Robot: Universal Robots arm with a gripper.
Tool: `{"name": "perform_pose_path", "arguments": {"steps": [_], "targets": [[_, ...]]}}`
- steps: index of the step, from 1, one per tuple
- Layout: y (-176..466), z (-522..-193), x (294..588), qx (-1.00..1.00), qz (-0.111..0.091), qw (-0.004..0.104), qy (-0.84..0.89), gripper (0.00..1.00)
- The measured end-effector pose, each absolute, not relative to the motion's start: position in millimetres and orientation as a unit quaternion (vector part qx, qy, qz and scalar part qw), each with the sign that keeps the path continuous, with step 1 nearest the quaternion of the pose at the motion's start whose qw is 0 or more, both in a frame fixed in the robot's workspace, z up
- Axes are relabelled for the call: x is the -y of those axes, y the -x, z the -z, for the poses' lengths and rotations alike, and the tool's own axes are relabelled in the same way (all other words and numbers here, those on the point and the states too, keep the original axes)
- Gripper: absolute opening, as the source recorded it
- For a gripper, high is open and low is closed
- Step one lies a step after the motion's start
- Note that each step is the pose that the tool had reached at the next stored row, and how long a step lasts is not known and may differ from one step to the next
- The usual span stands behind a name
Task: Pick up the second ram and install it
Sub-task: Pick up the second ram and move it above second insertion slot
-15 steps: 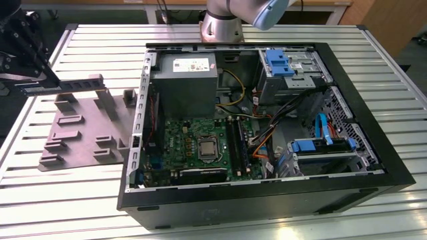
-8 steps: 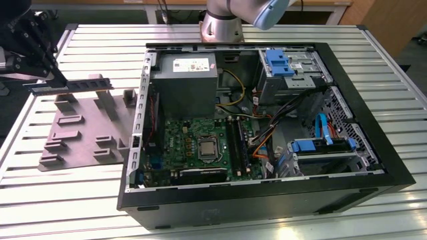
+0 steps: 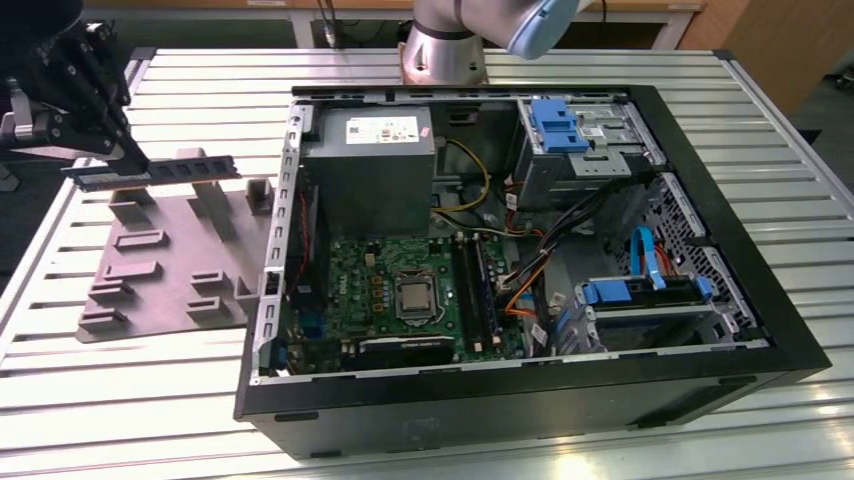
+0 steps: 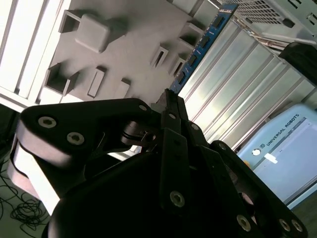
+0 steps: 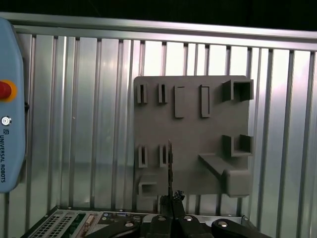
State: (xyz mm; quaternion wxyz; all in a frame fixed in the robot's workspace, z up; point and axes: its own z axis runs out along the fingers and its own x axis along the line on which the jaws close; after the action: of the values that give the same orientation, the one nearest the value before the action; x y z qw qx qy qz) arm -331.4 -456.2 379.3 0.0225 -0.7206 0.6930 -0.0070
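Work surface: a slatted metal table (image 3: 134,400), its ribs running across the exterior view. Lying flat on it, toward the exterior view's left, is a grey holder block (image 3: 154,285) with upright posts. Just beside it, on the exterior view's right, sits an open black computer case (image 3: 534,400) on its side, interior facing up. At the far side, behind the case, stands the arm's base (image 3: 443,55).

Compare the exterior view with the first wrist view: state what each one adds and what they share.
Exterior view: the open computer case with its green circuit board, and the second ram seen side-on. First wrist view: a light blue pendant with a red button, and the ram seen edge-on. Both: the jaws shut on the ram over the grey holder block on the slatted table.
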Motion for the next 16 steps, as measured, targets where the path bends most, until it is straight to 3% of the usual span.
{"name": "perform_pose_path", "arguments": {"steps": [16], "targets": [[309.5,-379.3,456.2,-0.693,0.007,0.023,0.721,0.12]]}}
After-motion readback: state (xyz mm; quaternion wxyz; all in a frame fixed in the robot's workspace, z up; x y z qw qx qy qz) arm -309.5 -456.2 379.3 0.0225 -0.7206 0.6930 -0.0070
